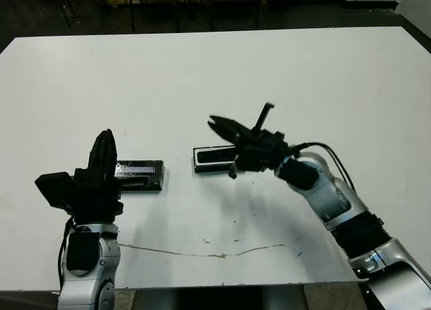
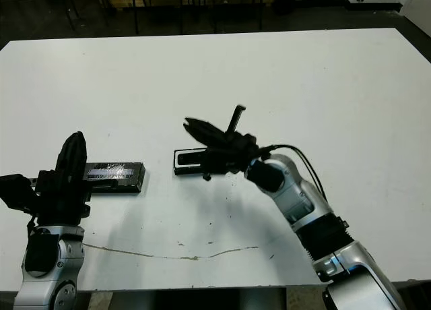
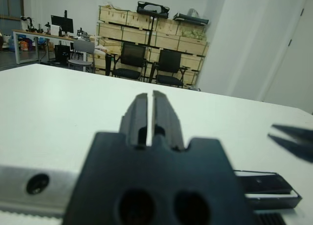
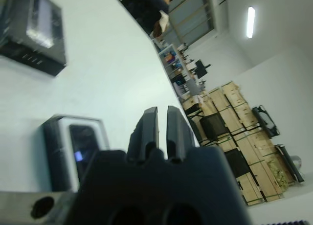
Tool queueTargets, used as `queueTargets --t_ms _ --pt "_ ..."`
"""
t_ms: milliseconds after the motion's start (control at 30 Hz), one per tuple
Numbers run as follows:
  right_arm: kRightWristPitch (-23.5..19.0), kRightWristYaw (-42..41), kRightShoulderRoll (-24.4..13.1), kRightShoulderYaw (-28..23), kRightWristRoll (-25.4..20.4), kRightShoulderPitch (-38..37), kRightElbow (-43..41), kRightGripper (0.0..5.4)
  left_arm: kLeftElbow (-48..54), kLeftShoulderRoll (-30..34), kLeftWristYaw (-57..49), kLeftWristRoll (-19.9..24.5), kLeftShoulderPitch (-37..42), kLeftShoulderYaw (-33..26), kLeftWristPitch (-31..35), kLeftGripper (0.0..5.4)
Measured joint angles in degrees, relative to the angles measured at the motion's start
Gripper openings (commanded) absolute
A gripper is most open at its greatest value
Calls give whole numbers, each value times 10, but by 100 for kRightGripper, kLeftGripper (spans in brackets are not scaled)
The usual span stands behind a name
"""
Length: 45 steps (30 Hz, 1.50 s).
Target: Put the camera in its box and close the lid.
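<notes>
From the head, the box (image 1: 214, 156) lies long side left-to-right with the camera (image 1: 217, 153) inside. The lid (image 1: 138, 175) sits well left, partly behind the left gripper (image 1: 105, 145) — fingers pressed together. The right gripper (image 1: 246, 121) hovers spread above the box.

Right wrist: the camera's (image 4: 83, 143) screen glows in its box (image 4: 61, 139).

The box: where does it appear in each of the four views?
Left eye view: box mid-table, partly behind the right gripper.
Right eye view: the same, slightly left of centre.
Left wrist view: beyond the left gripper's body, beneath the right gripper.
Right wrist view: beside that gripper's body, white lining visible.
Shared landmark: the right gripper.
</notes>
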State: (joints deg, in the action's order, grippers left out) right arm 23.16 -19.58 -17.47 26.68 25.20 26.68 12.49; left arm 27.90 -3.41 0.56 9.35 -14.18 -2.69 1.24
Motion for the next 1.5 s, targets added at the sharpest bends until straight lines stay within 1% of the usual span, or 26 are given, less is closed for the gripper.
queueTargets --t_ms 100,200,333,433,633,767,1033,1100,1200,1333,1500 --pt "-17 -13 -3 11 21 -4 0 2 0 0 0 -1 0 0 0 0" --pt "-47 -44 -8 20 36 -5 -1 2 0 0 0 -1 0 0 0 0" --pt "-81 -63 -14 21 47 -8 -1 2 0 1 0 -1 0 0 0 0" --pt "-97 -68 -18 21 54 -11 -2 2 0 2 0 -1 0 -1 0 0" --pt "-116 -70 -21 17 54 -13 -8 2 -1 5 1 1 1 -3 0 0" --pt "-139 -85 -22 16 53 -18 -29 2 -1 5 1 2 1 -4 1 0" --pt "-169 -119 -30 16 52 -25 -65 2 -1 10 4 -2 1 -5 1 0" --pt "-182 -136 -39 16 53 -25 -79 2 -1 12 4 -1 0 -6 1 0" --pt "-220 -171 -59 13 63 -26 -116 2 -1 14 6 2 -1 -9 1 0" --pt "-225 -176 -95 -1 81 -35 -156 2 -1 14 8 5 -3 -12 1 0" --pt "-225 -172 -135 -33 91 -47 -175 2 0 16 11 12 -5 -20 1 0"
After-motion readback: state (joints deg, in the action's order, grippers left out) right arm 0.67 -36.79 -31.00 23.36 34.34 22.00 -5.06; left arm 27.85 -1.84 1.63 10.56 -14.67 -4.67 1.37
